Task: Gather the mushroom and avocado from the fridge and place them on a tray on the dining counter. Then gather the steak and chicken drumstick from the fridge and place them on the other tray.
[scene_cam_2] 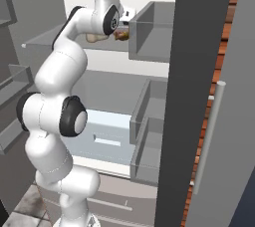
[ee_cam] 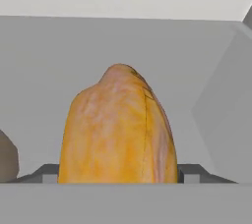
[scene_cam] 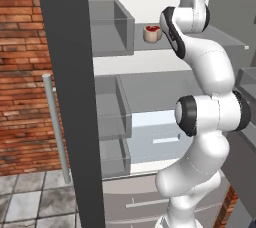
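The chicken drumstick point(ee_cam: 118, 127) stands lengthwise toward twelve o'clock between the gripper point(ee_cam: 118, 173) fingers, which flank it; contact cannot be told.

One steak point(scene_cam: 152, 33), one chicken drumstick point(ee_cam: 118, 129) (both on the fridge point(scene_cam: 165, 89) shelf)

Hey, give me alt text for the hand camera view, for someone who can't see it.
A tan-orange, knobbly chicken drumstick fills the centre, sitting on a grey shelf inside the fridge, with the gripper straddling it, one dark fingertip on each side of its base. Whether the fingers touch it is unclear. A brownish object peeks in at the left edge.
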### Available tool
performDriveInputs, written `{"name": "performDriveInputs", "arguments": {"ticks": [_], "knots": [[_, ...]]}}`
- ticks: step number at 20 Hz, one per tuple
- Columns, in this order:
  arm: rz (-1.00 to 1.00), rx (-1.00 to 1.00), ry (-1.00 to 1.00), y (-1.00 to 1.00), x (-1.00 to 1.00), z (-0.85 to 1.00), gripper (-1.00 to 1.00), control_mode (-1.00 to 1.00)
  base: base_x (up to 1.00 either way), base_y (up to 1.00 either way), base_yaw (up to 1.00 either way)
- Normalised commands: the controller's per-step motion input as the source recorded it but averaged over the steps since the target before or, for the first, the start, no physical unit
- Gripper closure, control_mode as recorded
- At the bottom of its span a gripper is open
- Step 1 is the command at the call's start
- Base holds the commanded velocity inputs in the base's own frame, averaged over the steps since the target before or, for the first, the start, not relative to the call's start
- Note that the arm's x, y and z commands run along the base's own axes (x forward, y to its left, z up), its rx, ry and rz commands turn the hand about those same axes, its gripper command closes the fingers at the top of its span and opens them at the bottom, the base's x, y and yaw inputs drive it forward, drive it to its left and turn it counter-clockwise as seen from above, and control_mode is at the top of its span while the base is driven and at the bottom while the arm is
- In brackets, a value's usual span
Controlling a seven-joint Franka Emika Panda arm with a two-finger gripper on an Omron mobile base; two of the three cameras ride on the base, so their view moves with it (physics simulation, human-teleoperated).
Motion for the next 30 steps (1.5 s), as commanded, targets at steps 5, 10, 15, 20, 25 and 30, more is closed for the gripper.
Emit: {"name": "performDriveInputs", "arguments": {"ticks": [5,10,15,20,25,30], "knots": [[0.00,0.00,-0.02,0.00,-0.30,-0.05,1.00,-1.00,0.00,0.00,0.00],[0.00,0.00,-0.20,-0.04,-0.83,-0.09,1.00,-1.00,0.00,0.00,0.00],[0.00,0.00,-0.18,0.00,-0.98,0.00,1.00,-1.00,0.00,0.00,0.00],[0.00,0.00,-0.06,0.00,-0.96,0.00,1.00,-1.00,0.00,0.00,0.00],[0.00,0.00,0.00,0.00,-0.97,0.00,1.00,-1.00,0.00,0.00,0.00],[0.00,0.00,0.00,0.00,-0.96,0.00,1.00,-1.00,0.00,0.00,0.00]]}}
